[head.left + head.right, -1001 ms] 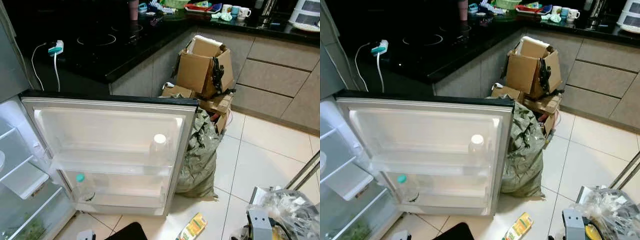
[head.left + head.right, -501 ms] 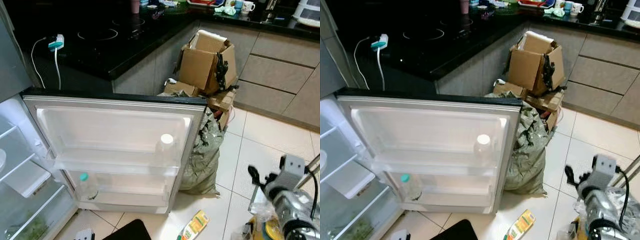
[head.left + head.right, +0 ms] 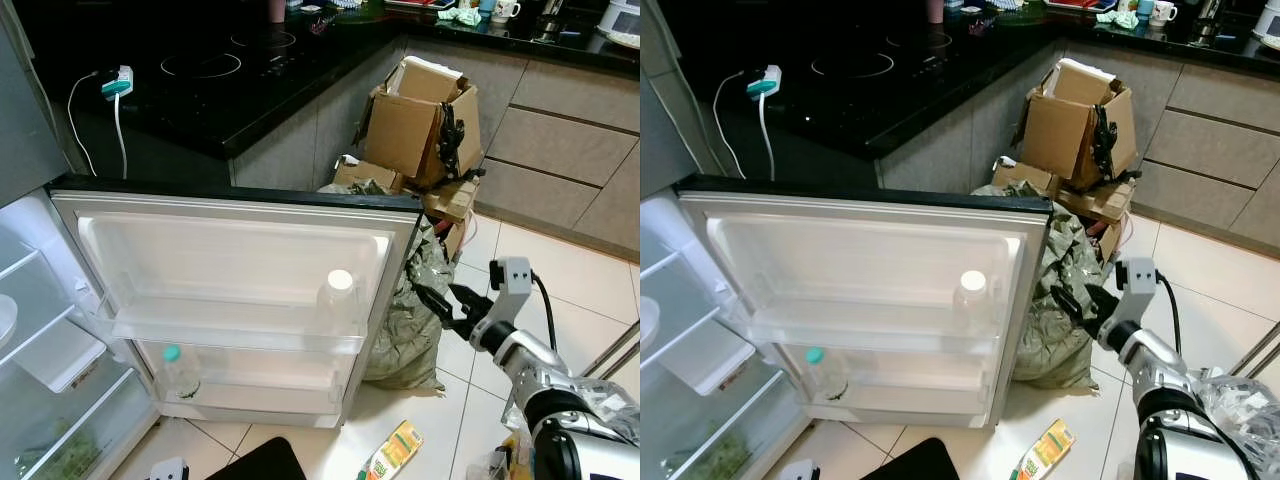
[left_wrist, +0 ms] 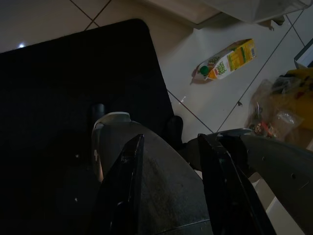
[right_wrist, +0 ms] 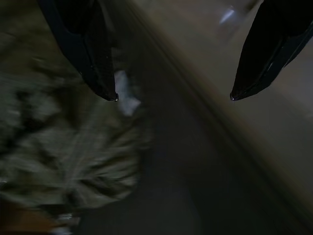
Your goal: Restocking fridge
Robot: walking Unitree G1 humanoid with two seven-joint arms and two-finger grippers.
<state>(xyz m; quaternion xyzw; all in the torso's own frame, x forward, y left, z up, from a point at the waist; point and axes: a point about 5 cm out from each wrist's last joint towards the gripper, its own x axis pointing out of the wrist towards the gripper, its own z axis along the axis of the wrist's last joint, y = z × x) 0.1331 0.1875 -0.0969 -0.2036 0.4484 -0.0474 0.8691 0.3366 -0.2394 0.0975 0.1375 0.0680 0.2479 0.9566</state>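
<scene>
The fridge door (image 3: 240, 255) stands wide open toward me. Its upper shelf holds a clear bottle with a white cap (image 3: 338, 298); the lower shelf holds a bottle with a teal cap (image 3: 175, 372). A yellow-green juice carton (image 3: 392, 452) lies on the tiles below the door, and the left wrist view shows the carton (image 4: 227, 59) too. My right gripper (image 3: 442, 303) is open and empty, raised just right of the door's free edge, in front of the green sack (image 3: 405, 330). The right wrist view is blurred, with both fingers wide apart. My left gripper (image 4: 171, 139) hangs low, fingers apart, holding nothing.
Cardboard boxes (image 3: 415, 120) are piled behind the sack against the grey cabinets. A black counter (image 3: 200, 90) with a hob and a plugged-in charger (image 3: 115, 82) runs behind the door. Fridge shelves (image 3: 40, 345) are at the left. A plastic bag of groceries (image 3: 1245, 400) sits at the lower right.
My right arm has risen from the lower right and reached left, up to the door's edge beside the sack. The view has shifted slightly; the bottles have not moved.
</scene>
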